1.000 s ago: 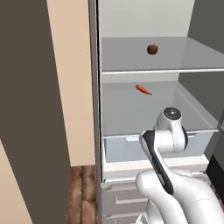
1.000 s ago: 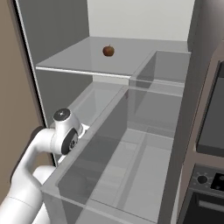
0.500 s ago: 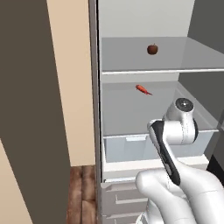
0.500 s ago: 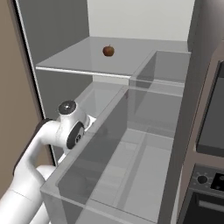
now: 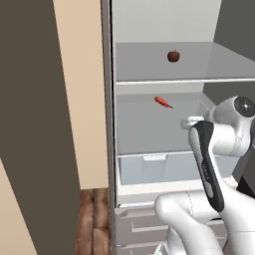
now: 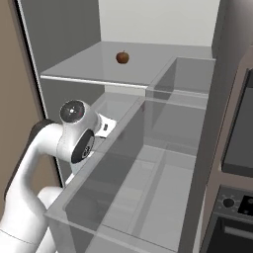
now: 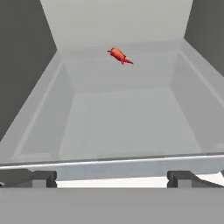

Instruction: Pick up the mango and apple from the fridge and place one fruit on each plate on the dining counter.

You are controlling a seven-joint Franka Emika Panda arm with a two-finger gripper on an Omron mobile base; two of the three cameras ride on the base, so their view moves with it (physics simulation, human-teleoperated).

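At the front of the fridge's (image 5: 149, 124) middle compartment, the gripper (image 7: 111, 178) is sitting with its jaws spread wide and nothing between them. In the hand view its two dark fingertips (image 7: 43, 178) are rising at the lower edge, one at each side, just short of the front lip of the translucent crisper drawer (image 7: 118, 127).

Counts: one apple (image 5: 173, 56), one thin red pepper-like item (image 7: 119, 55), one crisper drawer, two shelf levels visible above the drawer. The mango cannot be made out in any view.

Relative to the fridge: the apple is resting on the upper shelf (image 6: 108, 64), toward its back and near its middle. The gripper is working one level lower, so the apple is lying above it and further in, well apart from the fingertips. The pepper-like item is lying at the back of the lower shelf, straight ahead of the gripper in the hand view and slightly right of centre, also well apart from it.

Apple appearance: small, round, dark red-brown, with a short stem pointing up; sitting upright and alone on the shelf.

The white arm (image 5: 214, 149) is reaching in from the right side of the fridge opening in the left base view, with its wrist (image 6: 79, 133) level with the drawer rim in the right base view. Grey lower drawers (image 5: 144, 234) are showing beneath the crisper.
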